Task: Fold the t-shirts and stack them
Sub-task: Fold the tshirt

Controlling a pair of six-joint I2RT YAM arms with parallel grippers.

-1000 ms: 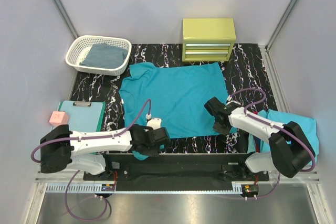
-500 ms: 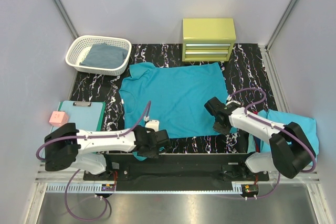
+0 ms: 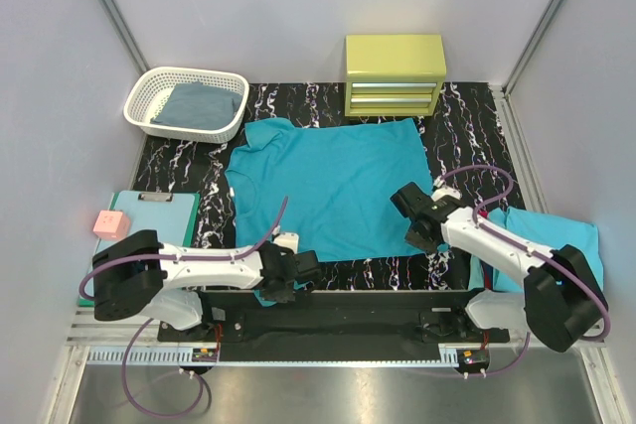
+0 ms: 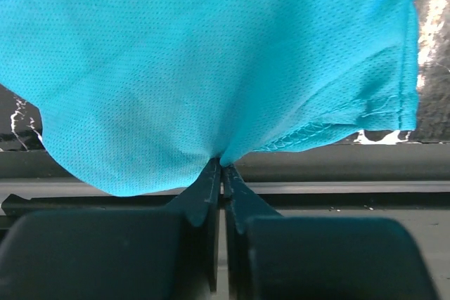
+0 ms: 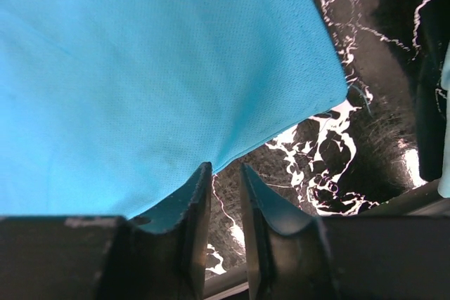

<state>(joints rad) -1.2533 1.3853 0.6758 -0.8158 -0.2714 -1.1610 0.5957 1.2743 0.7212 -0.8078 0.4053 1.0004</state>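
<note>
Nearest, the left tool point(image 4: 222, 166) is clamped tight on the near hem of the teal-turquoise short-sleeved cloth t-shirt point(image 3: 328, 181), its two black fingers pressed together with the fabric puckering into their tips. That pinched part of the shirt hangs over the near edge of the black white-veined marble counter point(image 3: 467, 116); the rest lies spread flat on the counter's middle.

At the shirt's near right corner the right tool point(image 5: 225, 168) stands with its jaws a little apart. Bare counter shows in the gap, and one fingertip meets the cloth's edge; whether any fabric is caught there cannot be told.

Right of the teal shirt, apart from it, a lighter turquoise t-shirt point(image 3: 566, 240) lies bunched by the right arm's base. Left of the teal shirt lie a flat mint-green clipboard point(image 3: 149, 215) and, just beyond that, a small pink block point(image 3: 109, 223).

Past the shirt's far left corner sits a white oval plastic basket point(image 3: 189, 71) holding a folded slate-blue cloth point(image 3: 204, 104). Just beyond the shirt's far edge stands a yellow-green chest of drawers point(image 3: 395, 74).
</note>
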